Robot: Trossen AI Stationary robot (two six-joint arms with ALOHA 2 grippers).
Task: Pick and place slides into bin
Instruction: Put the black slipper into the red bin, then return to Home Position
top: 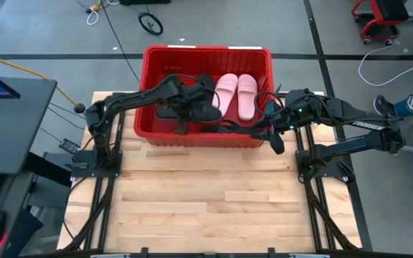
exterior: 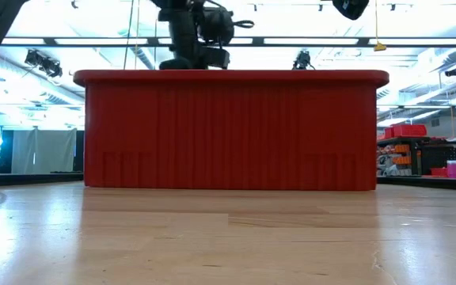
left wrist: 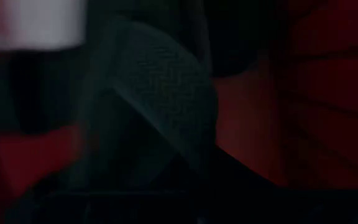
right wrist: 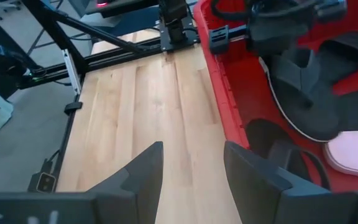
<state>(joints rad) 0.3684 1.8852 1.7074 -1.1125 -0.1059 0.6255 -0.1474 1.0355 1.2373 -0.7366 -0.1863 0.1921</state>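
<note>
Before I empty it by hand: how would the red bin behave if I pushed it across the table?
The bin would probably slide flat rather than tip: the low view shows a wide base. Its slotted plastic walls suggest it is light and may flex. The pink slides inside look loose and may shift.

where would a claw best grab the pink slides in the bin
Probably by a wide strap, from straight above: the pink slides lie side by side, straps up, in the bin. The strap arches off the sole, so one finger could likely slip under it.

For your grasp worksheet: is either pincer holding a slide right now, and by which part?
Right pincer is open over the table, holding nothing. Left pincer is inside the bin among black slides; any hold cannot be told.
</note>
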